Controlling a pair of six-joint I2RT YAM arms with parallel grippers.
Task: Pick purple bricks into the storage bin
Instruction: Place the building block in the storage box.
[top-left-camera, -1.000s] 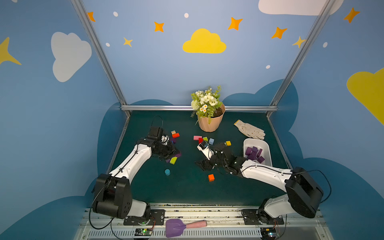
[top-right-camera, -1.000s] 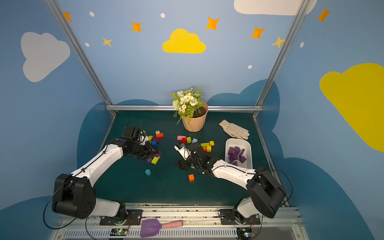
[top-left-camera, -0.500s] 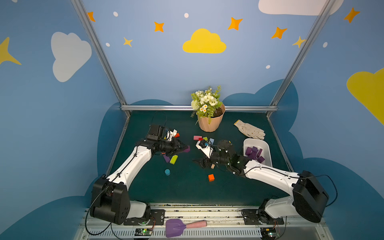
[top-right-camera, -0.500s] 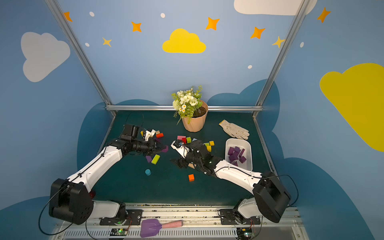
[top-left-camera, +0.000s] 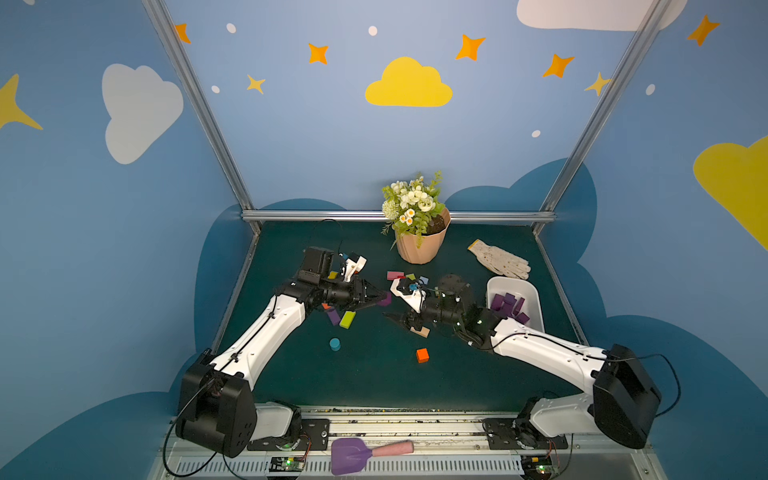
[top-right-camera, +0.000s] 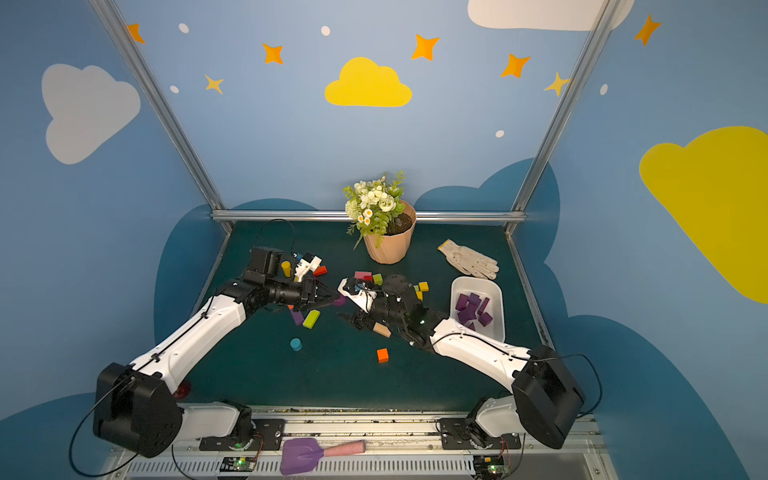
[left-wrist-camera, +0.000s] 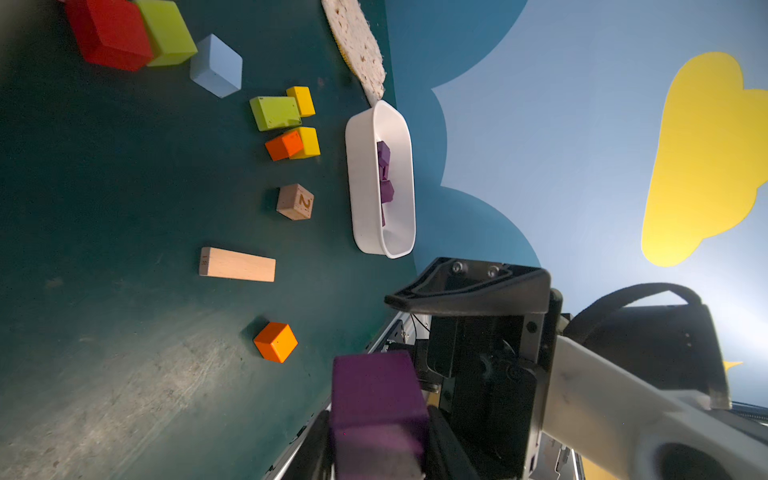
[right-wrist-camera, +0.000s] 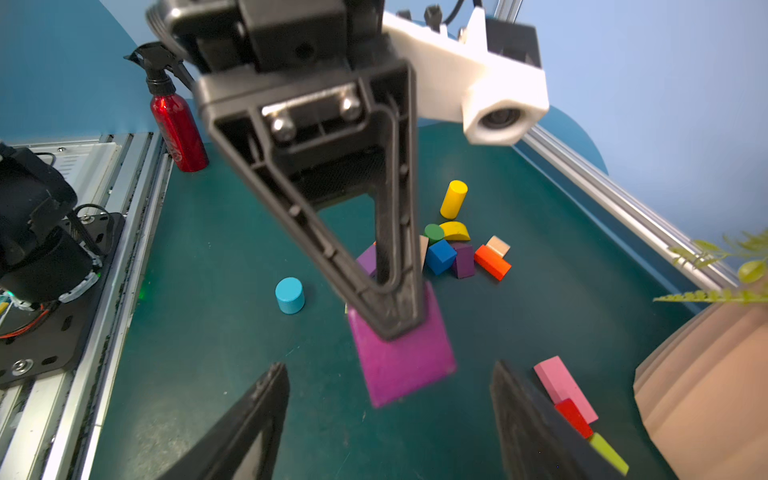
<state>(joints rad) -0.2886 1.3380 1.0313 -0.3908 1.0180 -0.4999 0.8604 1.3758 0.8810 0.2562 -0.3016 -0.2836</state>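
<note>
Jaws, left: the left gripper (top-left-camera: 380, 297) is clenched on one purple brick (top-left-camera: 386, 298), pinched at its very tips and held above the mat (top-left-camera: 374, 374).
Jaws, right: the right gripper (right-wrist-camera: 386, 368) stands wide apart and carries nothing.
Key relation: in the right wrist view the held purple brick (right-wrist-camera: 401, 361) hangs straight in front of the right jaws, in line with their gap. In both top views the two grippers point tip to tip, near but apart, so it is not yet between the right jaws.
Long axis: the face toward the right jaws looks almost square; I cannot tell a clear long side.
Nearer arm: the storage bin (top-left-camera: 512, 283) lies just beside the right arm and well apart from the left one. I judge that a handover to the right arm is being prepared.
Bin content: several purple bricks (top-left-camera: 505, 303) already lie inside.
Right wrist view only: more purple bricks (right-wrist-camera: 463, 259) wait in the pile of coloured blocks (right-wrist-camera: 440, 255) behind the left gripper.
Left wrist view only: the storage bin (left-wrist-camera: 365, 208) from the side, showing its low wall.
</note>
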